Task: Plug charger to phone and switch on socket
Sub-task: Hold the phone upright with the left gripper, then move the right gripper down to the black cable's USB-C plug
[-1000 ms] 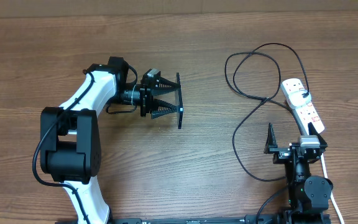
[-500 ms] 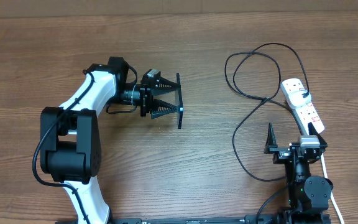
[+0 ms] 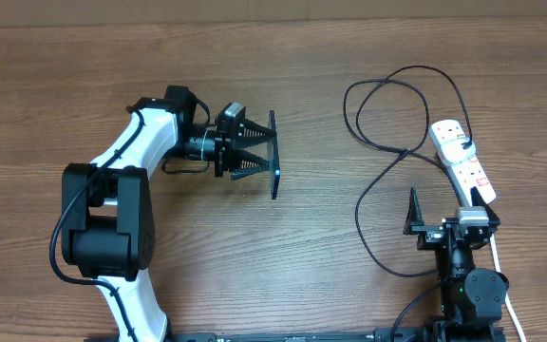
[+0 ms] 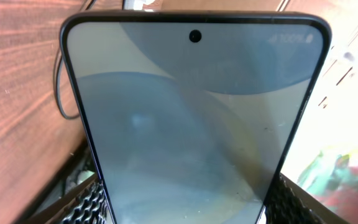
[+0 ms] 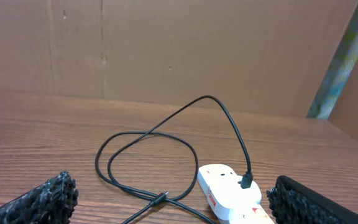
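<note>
The phone (image 3: 274, 155) is held off the table, standing on edge in the overhead view, with my left gripper (image 3: 265, 156) shut on its long sides. Its blue-grey screen (image 4: 191, 124) fills the left wrist view between both finger pads (image 4: 92, 202). The charger (image 3: 358, 214), a thin black cable, lies in loops on the right half of the table, and its small plug tip (image 5: 160, 198) rests beside the socket. The socket (image 3: 461, 154) is a white power strip with a black plug (image 5: 247, 180) in it. My right gripper (image 3: 447, 204) stands open just short of it, holding nothing.
A brown cardboard wall (image 5: 166, 43) closes off the far side of the wooden table (image 3: 112, 57). The socket's white cord (image 3: 498, 261) runs down past the right arm's base. Cable loops (image 5: 148, 155) lie ahead of the right gripper.
The left gripper has turned very slightly with the phone in it. The right arm, cable and socket have not moved.
</note>
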You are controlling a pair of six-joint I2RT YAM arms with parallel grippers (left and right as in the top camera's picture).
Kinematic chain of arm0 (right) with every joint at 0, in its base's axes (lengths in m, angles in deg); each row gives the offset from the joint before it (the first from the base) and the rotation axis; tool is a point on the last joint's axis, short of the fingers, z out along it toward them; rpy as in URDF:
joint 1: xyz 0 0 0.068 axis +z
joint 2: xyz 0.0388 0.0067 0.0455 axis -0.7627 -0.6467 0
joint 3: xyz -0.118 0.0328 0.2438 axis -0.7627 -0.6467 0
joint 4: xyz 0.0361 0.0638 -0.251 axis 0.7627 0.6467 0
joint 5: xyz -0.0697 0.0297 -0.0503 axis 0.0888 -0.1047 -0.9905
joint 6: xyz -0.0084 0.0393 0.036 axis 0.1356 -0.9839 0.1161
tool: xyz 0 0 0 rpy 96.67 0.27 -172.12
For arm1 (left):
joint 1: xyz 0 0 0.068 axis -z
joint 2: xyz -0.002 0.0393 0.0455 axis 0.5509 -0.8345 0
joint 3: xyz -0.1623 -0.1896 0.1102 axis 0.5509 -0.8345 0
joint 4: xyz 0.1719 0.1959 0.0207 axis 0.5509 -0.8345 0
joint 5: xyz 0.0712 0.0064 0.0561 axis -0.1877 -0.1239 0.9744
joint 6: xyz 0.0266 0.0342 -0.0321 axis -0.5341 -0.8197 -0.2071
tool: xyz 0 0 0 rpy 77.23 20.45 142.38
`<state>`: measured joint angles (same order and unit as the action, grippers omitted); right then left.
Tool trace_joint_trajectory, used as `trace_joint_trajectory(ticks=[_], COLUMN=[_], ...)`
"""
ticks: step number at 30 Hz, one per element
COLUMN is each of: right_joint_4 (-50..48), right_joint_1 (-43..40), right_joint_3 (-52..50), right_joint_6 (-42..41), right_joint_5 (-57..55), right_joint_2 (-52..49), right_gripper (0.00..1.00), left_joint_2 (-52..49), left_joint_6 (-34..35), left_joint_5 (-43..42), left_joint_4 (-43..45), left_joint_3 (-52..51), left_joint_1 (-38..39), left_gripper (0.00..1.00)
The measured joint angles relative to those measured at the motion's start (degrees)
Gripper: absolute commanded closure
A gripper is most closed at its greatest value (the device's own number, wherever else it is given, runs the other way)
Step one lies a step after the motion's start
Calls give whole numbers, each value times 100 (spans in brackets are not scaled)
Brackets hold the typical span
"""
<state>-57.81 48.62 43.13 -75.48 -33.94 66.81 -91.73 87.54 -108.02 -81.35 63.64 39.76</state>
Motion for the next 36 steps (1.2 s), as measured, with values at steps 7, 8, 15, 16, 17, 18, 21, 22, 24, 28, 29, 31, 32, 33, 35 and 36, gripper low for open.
trace_joint_trajectory(ticks=[7, 8, 15, 16, 17, 18, 21, 22, 24, 28, 29, 31, 32, 33, 35, 36], right_joint_4=[0, 0, 0, 0, 2, 0, 2, 2, -13, -57, -59, -72, -70, -79, -177, -225], right_joint_1=[0, 0, -2, -2, 0, 0, 0, 0, -2, 0, -2, -2, 0, 0, 0, 0], right_joint_3=[0, 0, 0, 0, 0, 0, 0, 0, 0, 0, 0, 0, 0, 0, 0, 0], right_joint_6=[-2, -2, 2, -2, -2, 0, -4, -2, -210, -1749, -2236, -3106, -3434, -3694, -4039, -4074], right_joint_5=[0, -2, 0, 0, 0, 0, 7, 28, 267, 907, 1008, 1187, 1257, 1373, 1639, 1775], right_joint_2=[0, 0, 0, 0, 0, 0, 0, 0, 0, -2, -2, -26, -44, -72, -136, -155], right_gripper=[0, 0, 0, 0, 0, 0, 0, 0, 0, 0, 0, 0, 0, 0, 0, 1], left_joint_2=[0, 0, 0, 0, 0, 0, 0, 0, 0, 0, 0, 0, 0, 0, 0, 0], left_joint_6=[-459, -481, -636, -645, -649, -649, -649, -649, -649, -649, -649, -649, -649, -649, -649, -649], left_joint_5=[334, 393, 632, 636, 647, 649, 649, 649, 651, 651, 649, 649, 651, 649, 649, 649], left_joint_4=[122, 125, 267, 297, 310, 319, 319, 319, 319, 319, 317, 299, 280, 264, 249, 251], left_joint_3=[0, 0, 0, 0, 0, 0, 0, 0, 0, 0, 0, 0, 0, 0, 0, 0], left_joint_1=[0, 0, 0, 0, 0, 0, 0, 0, 0, 0, 0, 0, 0, 0, 0, 0], left_gripper=[55, 55, 54, 54, 54, 54, 54, 54, 54, 54, 54, 54, 54, 54, 54, 54])
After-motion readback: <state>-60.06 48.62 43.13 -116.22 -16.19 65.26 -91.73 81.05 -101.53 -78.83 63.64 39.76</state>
